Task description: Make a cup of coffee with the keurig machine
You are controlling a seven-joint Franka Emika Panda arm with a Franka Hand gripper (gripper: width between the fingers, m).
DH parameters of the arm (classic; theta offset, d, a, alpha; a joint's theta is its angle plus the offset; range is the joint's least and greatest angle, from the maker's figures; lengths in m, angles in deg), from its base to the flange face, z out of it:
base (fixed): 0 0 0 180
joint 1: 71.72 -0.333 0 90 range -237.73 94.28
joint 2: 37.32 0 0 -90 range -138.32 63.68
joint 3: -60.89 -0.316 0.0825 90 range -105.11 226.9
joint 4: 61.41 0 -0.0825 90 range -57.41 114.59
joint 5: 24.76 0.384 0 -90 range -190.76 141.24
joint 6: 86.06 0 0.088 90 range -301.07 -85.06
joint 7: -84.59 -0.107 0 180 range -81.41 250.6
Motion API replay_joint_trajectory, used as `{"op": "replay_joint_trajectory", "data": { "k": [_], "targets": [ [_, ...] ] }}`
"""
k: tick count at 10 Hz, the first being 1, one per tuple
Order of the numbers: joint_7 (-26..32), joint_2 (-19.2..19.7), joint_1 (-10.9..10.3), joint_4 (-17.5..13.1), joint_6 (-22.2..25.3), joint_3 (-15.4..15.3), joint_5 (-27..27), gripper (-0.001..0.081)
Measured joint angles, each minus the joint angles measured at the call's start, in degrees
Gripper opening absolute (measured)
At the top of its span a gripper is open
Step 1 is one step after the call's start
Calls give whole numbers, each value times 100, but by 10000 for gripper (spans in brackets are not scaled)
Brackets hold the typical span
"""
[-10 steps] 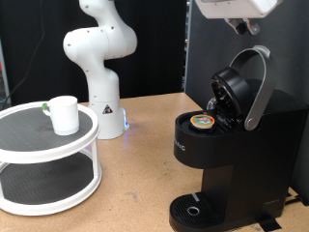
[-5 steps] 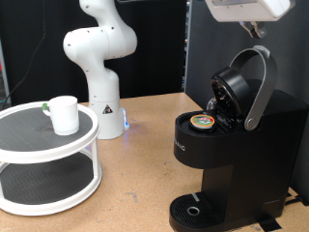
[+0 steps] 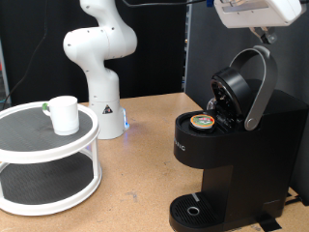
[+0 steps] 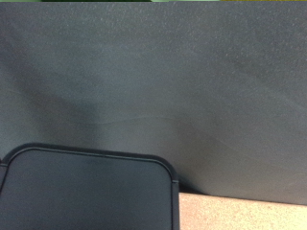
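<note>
The keurig machine stands at the exterior view's right with its rounded lid hinged open and its silver handle band raised. A coffee pod with a coloured lid sits in the open chamber. The white cup stands on the top tier of a white round stand at the exterior view's left. My gripper is high at the top right, above the raised handle and apart from it, with nothing seen in it. The wrist view shows a dark panel, a black rounded surface and a strip of table, with no fingers.
The white robot base stands at the back between stand and machine. A dark panel rises behind the machine and fills most of the wrist view. The cup has a small green handle. The wooden table lies between stand and machine.
My gripper has moved slightly down and towards the exterior view's right. The machine, pod and cup have not moved.
</note>
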Motion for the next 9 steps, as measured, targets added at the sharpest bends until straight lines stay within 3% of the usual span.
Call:
{"op": "replay_joint_trajectory", "data": {
  "k": [6, 9],
  "targets": [
    [6, 115, 0, 18, 6, -28, -11, 4],
    [132, 100, 17, 19, 231, 12, -16, 4]
  ]
}}
